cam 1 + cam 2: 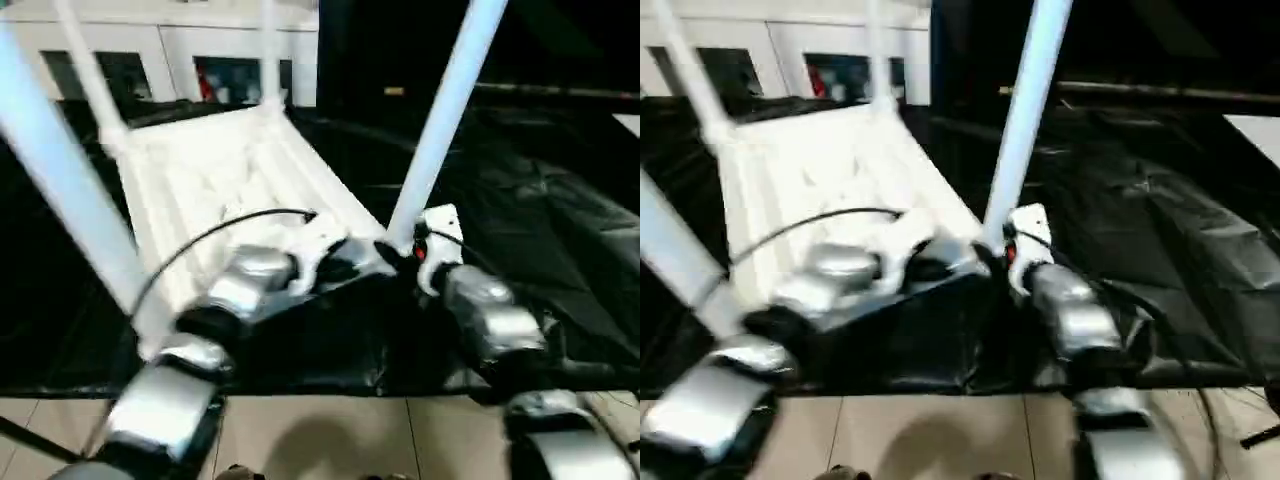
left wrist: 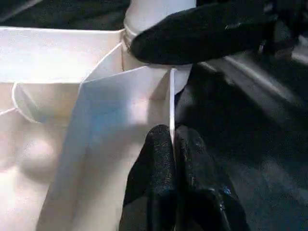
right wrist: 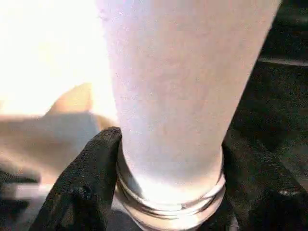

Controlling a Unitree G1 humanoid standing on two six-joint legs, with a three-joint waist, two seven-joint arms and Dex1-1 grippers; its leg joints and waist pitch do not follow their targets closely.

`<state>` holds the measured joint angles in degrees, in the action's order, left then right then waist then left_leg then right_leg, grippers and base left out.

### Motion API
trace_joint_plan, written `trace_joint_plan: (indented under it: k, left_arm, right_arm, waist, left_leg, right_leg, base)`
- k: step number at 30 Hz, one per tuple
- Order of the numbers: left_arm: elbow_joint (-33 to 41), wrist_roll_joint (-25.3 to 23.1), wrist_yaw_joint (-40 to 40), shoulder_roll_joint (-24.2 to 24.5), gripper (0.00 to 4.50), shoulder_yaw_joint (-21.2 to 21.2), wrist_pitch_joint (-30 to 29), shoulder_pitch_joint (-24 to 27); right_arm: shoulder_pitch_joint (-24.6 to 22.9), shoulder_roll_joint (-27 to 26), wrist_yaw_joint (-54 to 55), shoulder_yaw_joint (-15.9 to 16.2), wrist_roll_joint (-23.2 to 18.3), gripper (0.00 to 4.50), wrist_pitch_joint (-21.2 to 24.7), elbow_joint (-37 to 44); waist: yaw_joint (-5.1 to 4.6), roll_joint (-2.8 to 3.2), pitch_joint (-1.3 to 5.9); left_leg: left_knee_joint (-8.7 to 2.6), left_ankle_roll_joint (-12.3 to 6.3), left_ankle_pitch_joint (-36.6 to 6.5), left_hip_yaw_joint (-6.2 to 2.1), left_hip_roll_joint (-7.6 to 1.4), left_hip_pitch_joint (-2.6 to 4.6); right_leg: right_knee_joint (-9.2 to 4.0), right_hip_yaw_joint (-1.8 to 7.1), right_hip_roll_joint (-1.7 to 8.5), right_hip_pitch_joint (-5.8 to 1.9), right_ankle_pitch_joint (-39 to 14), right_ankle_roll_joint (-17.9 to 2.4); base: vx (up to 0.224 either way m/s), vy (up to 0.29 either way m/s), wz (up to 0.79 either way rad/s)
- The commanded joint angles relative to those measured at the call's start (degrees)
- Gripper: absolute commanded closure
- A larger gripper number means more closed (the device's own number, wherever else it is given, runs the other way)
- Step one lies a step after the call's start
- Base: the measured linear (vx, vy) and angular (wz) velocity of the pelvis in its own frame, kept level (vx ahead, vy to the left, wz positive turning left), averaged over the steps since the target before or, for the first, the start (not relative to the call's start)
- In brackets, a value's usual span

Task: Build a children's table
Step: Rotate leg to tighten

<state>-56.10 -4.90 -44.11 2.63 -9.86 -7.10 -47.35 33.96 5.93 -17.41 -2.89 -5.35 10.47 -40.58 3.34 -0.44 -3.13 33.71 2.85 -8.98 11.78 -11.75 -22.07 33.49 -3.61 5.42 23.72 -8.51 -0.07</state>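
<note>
Your left pincer point(image 2: 173, 144) pinches the smooth white plastic tabletop's point(image 1: 215, 175) thin rim; your right pincer point(image 3: 163, 192) grips the tapered round leg point(image 1: 445, 120) at its ringed base.

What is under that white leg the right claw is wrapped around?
The leg stands in a corner socket of the upturned tabletop, the right gripper around its base. Black sheeting lies beneath; the leg's end inside the socket is hidden.

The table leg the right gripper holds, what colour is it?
White. The leg shows best in the right wrist view, with the right gripper around its base.
</note>
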Motion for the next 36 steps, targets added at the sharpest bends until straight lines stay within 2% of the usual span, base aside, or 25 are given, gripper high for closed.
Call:
trace_joint_plan:
  k: [1, 3, 4, 5, 7, 9, 11, 13, 14, 15, 16, 17, 18, 19, 20, 21, 22, 25, 26, 27, 29, 30, 32, 34, 36]
  left_arm:
    - [-0.74, 1.95, 6.04, -3.19, 4.5, 2.22, 0.48, -0.97]
    - [-1.5, 1.34, 8.06, -4.38, 4.5, 1.73, 1.02, -1.39]
    - [-1.78, 0.81, 8.13, -5.05, 4.5, 1.2, 1.58, -1.47]
    - [-1.79, 0.48, 7.56, -4.8, 4.5, 0.92, 2.12, -1.43]
    - [-1.82, 0.04, 6.96, -3.8, 4.5, 0.66, 3.04, -1.44]
    - [-1.45, 0.18, 4.41, -2.29, 4.5, 0.61, 4.59, -1.36]
    - [-1.29, 0.38, 3.3, -1.51, 4.5, 0.65, 4.94, -1.34]
    - [-0.52, 0.75, -1.4, 0.99, 4.5, 0.28, 7.31, -0.87]
    - [-0.19, 0.86, -3.43, 2.0, 4.5, 0.1, 8.1, -0.6]
    - [0.11, 0.94, -5.24, 2.87, 4.5, -0.07, 8.79, -0.36]
    - [1.51, 1.98, -11.75, 4.86, 4.5, -0.31, 9.45, 0.63]
    - [1.8, 2.13, -13.33, 5.37, 4.5, -0.48, 9.68, 0.86]
    - [2.22, 2.41, -15.63, 6.1, 4.5, -0.73, 9.97, 1.18]
    - [2.58, 2.69, -17.93, 6.86, 4.5, -1.03, 10.33, 1.49]
    - [2.92, 3.17, -19.39, 7.27, 4.5, -0.97, 10.19, 1.68]
    - [2.92, 3.17, -19.39, 7.27, 4.5, -0.97, 10.19, 1.68]
    - [3.87, 4.39, -22.95, 7.96, 4.5, -0.87, 9.65, 2.11]
    - [4.77, 5.51, -26.7, 8.76, 4.5, -0.79, 9.97, 2.45]
    - [5.12, 6.26, -28.72, 9.16, 4.5, -0.55, 8.92, 2.37]
    - [5.38, 6.66, -29.83, 9.3, 4.5, -0.33, 8.32, 2.31]
    - [5.55, 6.83, -30.34, 9.34, 4.5, -0.21, 8.13, 2.3]
    - [5.71, 7.01, -30.91, 9.35, 4.5, -0.17, 7.79, 2.3]
    - [5.7, 6.74, -31.12, 9.35, 4.5, -0.26, 7.99, 2.31]
    - [5.75, 6.68, -31.39, 9.29, 4.5, -0.25, 7.91, 2.37]
    - [5.88, 6.68, -31.7, 9.21, 4.5, -0.2, 7.78, 2.44]
  right_arm:
    - [0.33, -3.45, 3.25, 1.02, -0.34, 1.76, 1.33, -2.42]
    - [1.03, -5.15, 4.08, 1.6, 0.38, 1.76, 0.25, -3.72]
    - [1.03, -6.26, 1.5, 3.04, 0.93, 1.76, -1.29, -3.45]
    - [0.89, -6.21, -0.96, 3.74, 0.96, 1.41, -2.23, -2.72]
    - [0.67, -5.48, -4.14, 4.33, 0.82, 1.06, -3.73, -1.47]
    - [0.84, -4.19, -6.48, 3.48, -0.61, 1.0, -4.01, -0.62]
    - [1.07, -3.35, -7.46, 3.07, -1.1, 0.68, -4.16, -0.43]
    - [1.39, 0.17, -12.88, 3.87, -1.12, 0.54, -3.6, 0.62]
    - [1.35, 1.88, -15.45, 4.61, -0.84, 0.42, -3.44, 1.31]
    - [1.28, 3.37, -17.73, 5.31, -0.56, 0.42, -3.3, 1.94]
    - [0.5, 7.75, -25.04, 7.38, -0.14, 0.42, -3.06, 4.5]
    - [0.28, 8.81, -26.91, 7.79, 0.08, 0.42, -3.25, 5.08]
    - [-0.08, 10.35, -29.52, 8.38, 0.22, 0.42, -3.24, 5.95]
    - [-0.46, 11.9, -32.25, 8.9, 0.33, 0.42, -3.19, 6.8]
    - [-0.83, 13.06, -34.32, 9.39, 0.37, 0.42, -3.3, 7.58]
    - [-0.83, 13.06, -34.32, 9.39, 0.37, 0.42, -3.3, 7.58]
    - [-1.46, 15.04, -37.96, 10.23, 0.15, 0.42, -3.19, 8.91]
    - [-2.23, 17.24, -42.08, 11.43, -0.59, 0.42, -1.76, 10.5]
    - [-2.81, 18.49, -44.62, 12.34, -1.12, 0.42, -0.92, 11.47]
    - [-3.03, 18.94, -45.66, 12.68, -1.31, 0.42, -0.41, 11.74]
    - [-3.08, 19.04, -45.98, 12.74, -1.33, 0.42, -0.16, 11.75]
    - [-3.03, 18.95, -46.06, 12.92, -1.09, 0.68, -0.24, 11.49]
    - [-2.53, 18.05, -45.71, 13.16, -0.35, 0.76, -0.66, 10.39]
    - [-2.26, 17.7, -45.55, 12.97, -0.4, 1.13, -0.64, 10.14]
    - [-2.08, 17.49, -45.57, 12.71, -0.88, 1.17, -0.22, 10.13]
  waist:
    - [-0.27, -0.84, 4.04]
    - [-0.31, -0.88, 4.1]
    - [-0.24, -0.9, 4.12]
    - [-0.2, -0.86, 4.14]
    - [-0.11, -0.93, 4.21]
    - [-0.21, -1.08, 4.16]
    - [-0.53, -1.04, 4.12]
    - [-0.73, -1.15, 4.12]
    - [-0.71, -1.48, 4.06]
    - [-0.7, -1.24, 4.12]
    - [-0.62, -1.31, 4.06]
    - [-0.57, -1.25, 4.02]
    - [-0.39, -1.21, 3.97]
    - [-0.11, -1.22, 4.01]
    - [0.23, -1.09, 3.99]
    - [0.5, -1.02, 4.06]
    - [0.79, -1.02, 4.06]
    - [1.59, -1.01, 4.1]
    - [1.92, -0.99, 4.18]
    - [2.09, -1.28, 4.19]
    - [2.22, -1.14, 4.25]
    - [2.24, -1.15, 4.25]
    - [2.3, -1.24, 4.22]
    - [2.35, -1.17, 4.18]
    - [2.36, -1.2, 4.18]
  left_leg:
    - [-3.96, -0.61, -15.94, -0.96, -1.01, 1.41]
    - [-3.92, -1.0, -16.04, -0.93, -0.96, 1.38]
    - [-3.87, -1.37, -16.04, -0.86, -0.93, 1.4]
    - [-3.87, -1.55, -15.9, -0.88, -0.96, 1.36]
    - [-3.85, -2.31, -15.43, -0.84, -0.97, 1.26]
    - [-3.96, -2.68, -15.64, -0.94, -0.94, 1.0]
    - [-3.98, -2.85, -15.49, -1.0, -0.91, 0.81]
    - [-3.81, -3.11, -15.9, -1.0, -0.84, 0.92]
    - [-3.85, -3.33, -15.78, -1.01, -0.82, 0.8]
    - [-3.77, -3.42, -15.6, -0.98, -0.94, 0.83]
    - [-3.79, -3.55, -15.04, -1.02, -0.98, 0.85]
    - [-3.8, -3.79, -15.07, -1.01, -1.0, 0.82]
    - [-3.72, -4.01, -15.26, -0.87, -1.21, 1.09]
    - [-3.68, -4.04, -14.88, -0.84, -1.35, 1.09]
    - [-3.75, -3.97, -14.38, -0.84, -1.51, 1.03]
    - [-3.67, -3.94, -14.23, -0.72, -1.59, 1.21]
    - [-3.63, -3.78, -14.57, -0.57, -1.69, 1.59]
    - [-3.67, -3.77, -13.74, -0.58, -1.83, 1.35]
    - [-3.63, -3.89, -13.43, -0.5, -1.78, 1.52]
    - [-3.58, -4.05, -12.99, -0.48, -1.83, 1.31]
    - [-3.55, -4.13, -12.39, -0.52, -1.8, 1.19]
    - [-3.48, -4.02, -12.51, -0.51, -1.76, 1.2]
    - [-3.46, -3.81, -12.63, -0.49, -1.68, 1.18]
    - [-3.49, -3.43, -13.03, -0.51, -1.67, 1.21]
    - [-3.52, -3.15, -13.2, -0.56, -1.69, 1.2]
  right_leg:
    - [-4.67, 1.7, 2.67, -2.17, -23.06, -8.94]
    - [-4.61, 1.67, 2.61, -2.26, -21.8, -9.06]
    - [-4.65, 1.65, 2.59, -2.29, -21.31, -9.03]
    - [-4.6, 1.68, 2.63, -2.33, -20.95, -9.06]
    - [-4.45, 1.68, 2.58, -2.53, -19.5, -9.21]
    - [-4.42, 1.59, 2.64, -2.73, -19.77, -9.09]
    - [-4.39, 1.55, 2.69, -2.83, -20.38, -9.0]
    - [-4.64, 1.48, 2.69, -2.82, -21.5, -9.25]
    - [-4.7, 1.42, 2.63, -2.91, -21.78, -9.06]
    - [-4.55, 1.53, 2.74, -2.82, -21.64, -9.13]
    - [-4.59, 1.48, 2.67, -2.95, -21.29, -9.1]
    - [-4.52, 1.49, 2.64, -2.88, -21.11, -9.28]
    - [-4.45, 1.63, 2.68, -2.62, -20.49, -9.91]
    - [-4.22, 1.65, 2.67, -2.69, -19.54, -10.65]
    - [-3.95, 1.63, 2.64, -2.74, -18.63, -11.24]
    - [-3.89, 1.69, 2.61, -2.57, -17.98, -11.56]
    - [-3.81, 1.76, 2.54, -2.26, -17.05, -12.38]
    - [-3.44, 1.8, 2.68, -2.59, -15.94, -12.72]
    - [-3.31, 1.79, 2.58, -2.53, -15.11, -12.91]
    - [-3.11, 1.83, 2.62, -2.61, -13.96, -13.1]
    - [-2.93, 1.79, 2.75, -2.61, -13.47, -13.31]
    - [-2.97, 1.81, 2.82, -2.55, -13.71, -13.26]
    - [-3.12, 1.82, 2.87, -2.54, -14.65, -12.95]
    - [-3.28, 1.84, 2.92, -2.47, -15.96, -12.5]
    - [-3.27, 1.84, 2.91, -2.48, -16.42, -12.25]
  base:
    - [0.0, 0.0, 0.0]
    - [0.0, 0.0, 0.0]
    - [0.0, 0.0, 0.0]
    - [0.0, 0.0, 0.0]
    - [0.0, 0.0, 0.0]
    - [0.0, 0.0, 0.0]
    - [0.0, 0.0, 0.0]
    - [0.0, 0.0, 0.0]
    - [0.0, 0.0, 0.0]
    - [0.0, 0.0, 0.0]
    - [0.0, 0.0, 0.0]
    - [0.0, 0.0, 0.0]
    - [0.0, 0.0, 0.0]
    - [0.0, 0.0, 0.0]
    - [0.0, 0.0, 0.0]
    - [0.0, 0.0, 0.0]
    - [0.0, 0.0, 0.0]
    - [0.0, 0.0, 0.0]
    - [0.0, 0.0, 0.0]
    - [0.0, 0.0, 0.0]
    - [0.0, 0.0, 0.0]
    - [0.0, 0.0, 0.0]
    - [0.0, 0.0, 0.0]
    - [0.0, 0.0, 0.0]
    - [0.0, 0.0, 0.0]
